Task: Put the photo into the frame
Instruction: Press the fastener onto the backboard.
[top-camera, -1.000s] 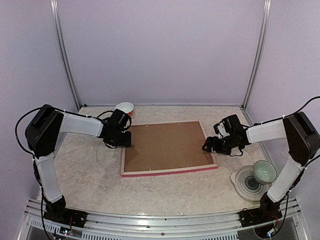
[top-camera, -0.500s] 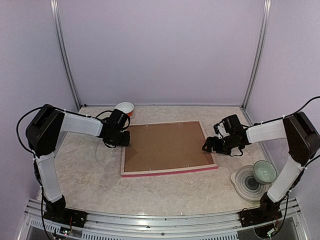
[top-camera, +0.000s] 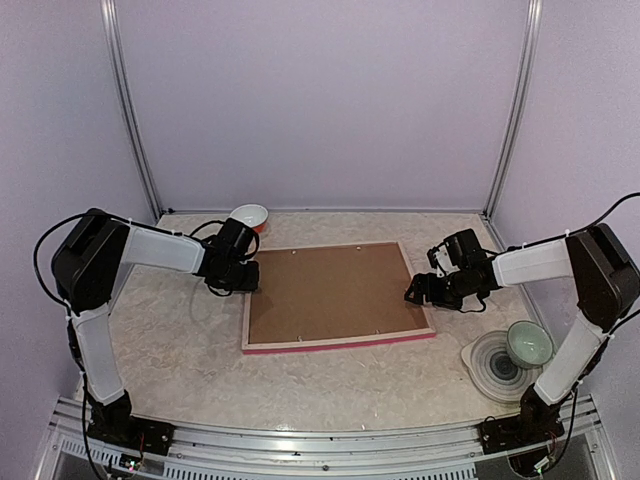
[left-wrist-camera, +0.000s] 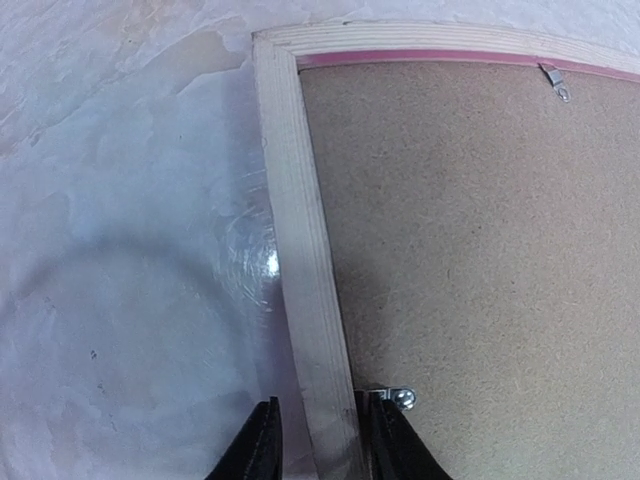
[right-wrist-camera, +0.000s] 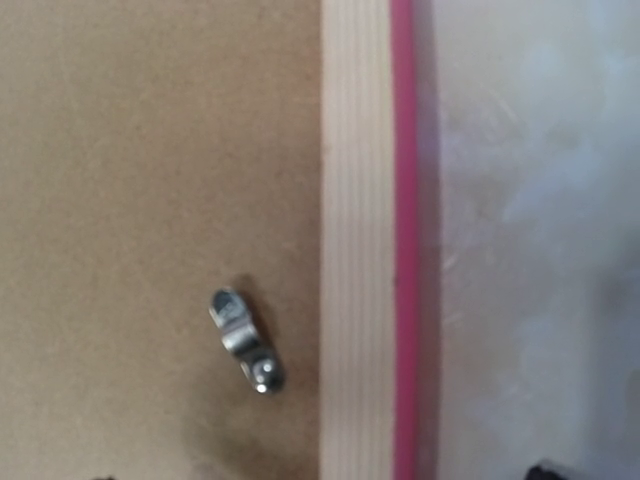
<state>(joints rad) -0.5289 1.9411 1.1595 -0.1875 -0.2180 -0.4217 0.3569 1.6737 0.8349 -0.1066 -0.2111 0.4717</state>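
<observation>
On the mottled desk (top-camera: 180, 345) the frame (top-camera: 340, 343) lies face down. My left pincer (left-wrist-camera: 322, 425) straddles its left rail, narrowly parted (not clamped), and my right pincer (top-camera: 414, 293) gapes wide, empty.

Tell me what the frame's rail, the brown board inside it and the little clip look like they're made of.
The frame: bare pale wood on the back, judging by its straight grain lines, with a pink painted edge. The backing board: probably matte brown fibreboard, finely speckled and without grain. The clip: shiny silver metal, apparently held by a small screw.
</observation>
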